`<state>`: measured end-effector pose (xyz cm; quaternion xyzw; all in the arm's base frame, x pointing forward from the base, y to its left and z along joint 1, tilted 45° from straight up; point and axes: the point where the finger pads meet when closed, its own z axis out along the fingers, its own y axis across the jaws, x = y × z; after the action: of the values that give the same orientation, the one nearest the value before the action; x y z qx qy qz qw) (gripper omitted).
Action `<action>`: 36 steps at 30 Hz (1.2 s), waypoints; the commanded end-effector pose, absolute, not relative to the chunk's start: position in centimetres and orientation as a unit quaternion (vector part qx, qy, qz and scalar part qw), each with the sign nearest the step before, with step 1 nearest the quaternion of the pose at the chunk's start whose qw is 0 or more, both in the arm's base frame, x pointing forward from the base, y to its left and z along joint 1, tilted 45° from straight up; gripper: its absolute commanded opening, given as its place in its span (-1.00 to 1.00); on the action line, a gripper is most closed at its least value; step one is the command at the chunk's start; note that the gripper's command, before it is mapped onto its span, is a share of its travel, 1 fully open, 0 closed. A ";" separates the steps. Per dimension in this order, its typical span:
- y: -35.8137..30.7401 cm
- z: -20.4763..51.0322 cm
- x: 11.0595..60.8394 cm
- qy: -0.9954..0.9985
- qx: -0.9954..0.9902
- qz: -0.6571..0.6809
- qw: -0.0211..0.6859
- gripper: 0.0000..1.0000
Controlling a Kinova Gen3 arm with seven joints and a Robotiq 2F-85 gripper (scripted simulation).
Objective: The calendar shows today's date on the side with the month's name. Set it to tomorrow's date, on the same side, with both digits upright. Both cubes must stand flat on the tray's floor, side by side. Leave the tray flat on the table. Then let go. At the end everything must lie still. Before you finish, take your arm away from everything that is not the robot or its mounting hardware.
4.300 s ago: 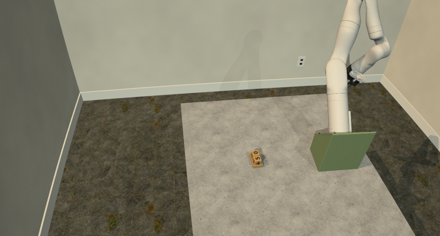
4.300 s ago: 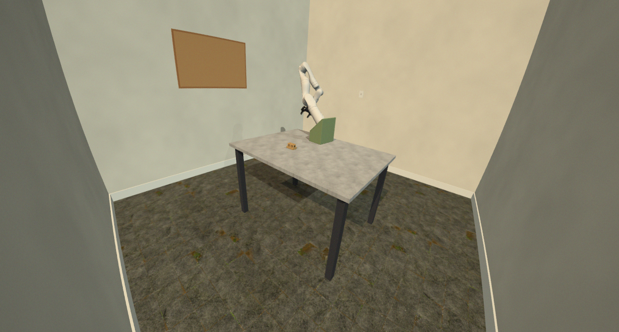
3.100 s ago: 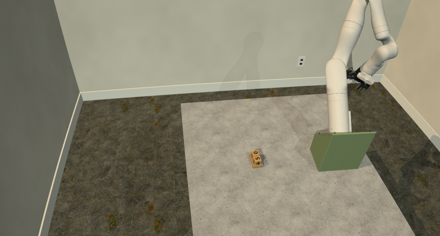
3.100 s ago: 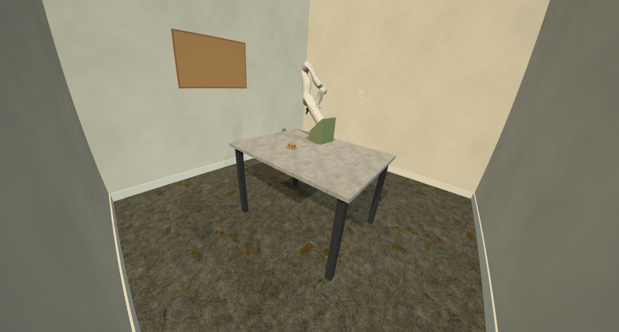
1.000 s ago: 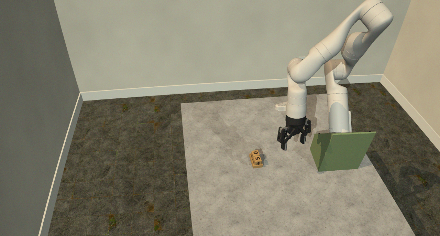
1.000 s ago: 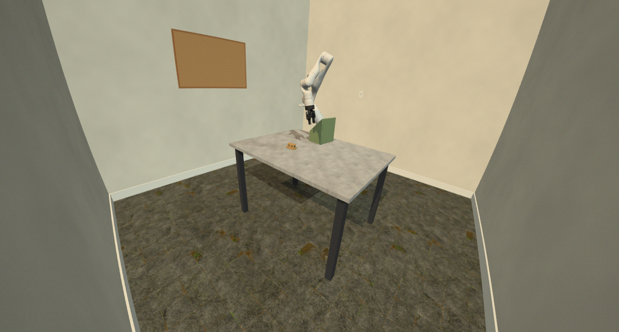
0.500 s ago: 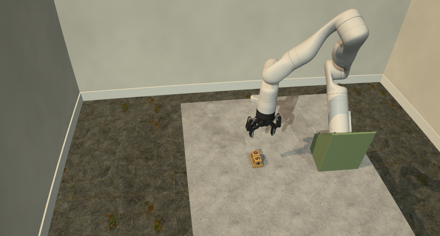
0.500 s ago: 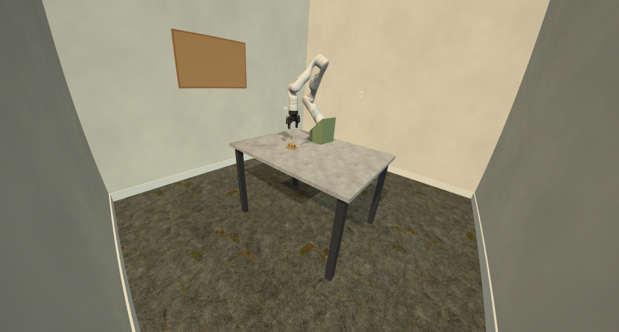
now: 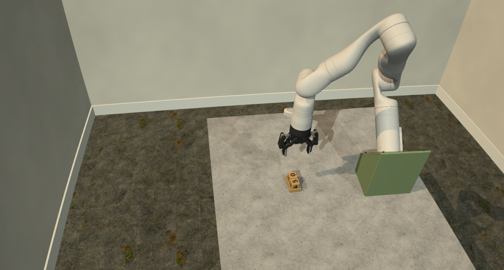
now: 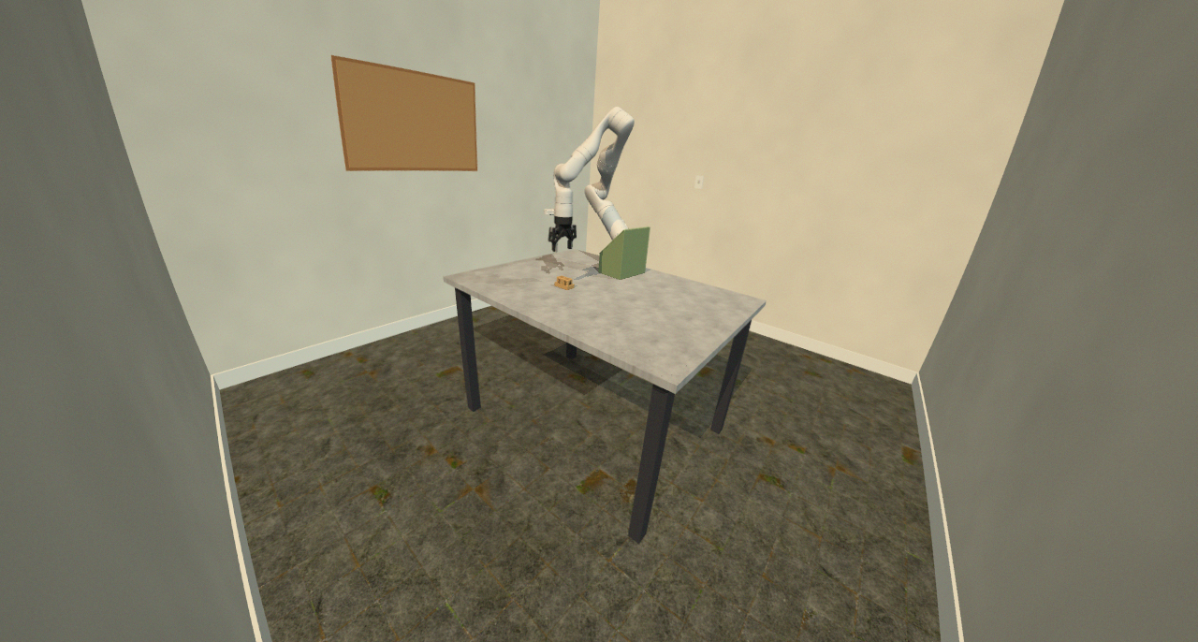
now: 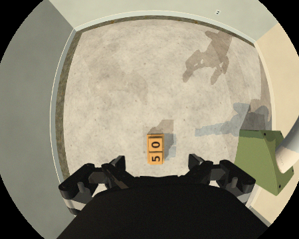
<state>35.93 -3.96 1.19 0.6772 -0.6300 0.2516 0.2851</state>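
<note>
Above the table (image 9: 352, 233), gripper (image 9: 298, 149) hangs wide open, empty, short of the calendar (image 9: 293, 182), likely lining up a cube grab.

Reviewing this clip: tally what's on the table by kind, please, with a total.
Wooden number cubes: 2
Wooden tray: 1
Green mount: 1
Robot arm, with its gripper open and holding nothing: 1
Total: 5

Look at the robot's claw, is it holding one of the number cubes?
No, the gripper hangs wide open in the air, while both cubes sit in their tray on the table.
</note>
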 end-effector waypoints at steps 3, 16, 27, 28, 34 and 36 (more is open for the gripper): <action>-3.9 1.2 36.0 -0.630 0.677 0.252 0.285 1.00; -4.0 1.2 36.0 -0.632 0.676 0.252 0.284 1.00; -4.0 1.2 35.9 -0.645 0.663 0.258 0.280 1.00; -4.1 1.2 35.9 -0.648 0.660 0.259 0.279 1.00; -4.2 1.1 35.8 -0.668 0.639 0.267 0.272 1.00; -4.2 1.1 35.8 -0.677 0.629 0.270 0.269 1.00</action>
<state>35.80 -4.14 1.12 0.6339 -0.6739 0.2672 0.2694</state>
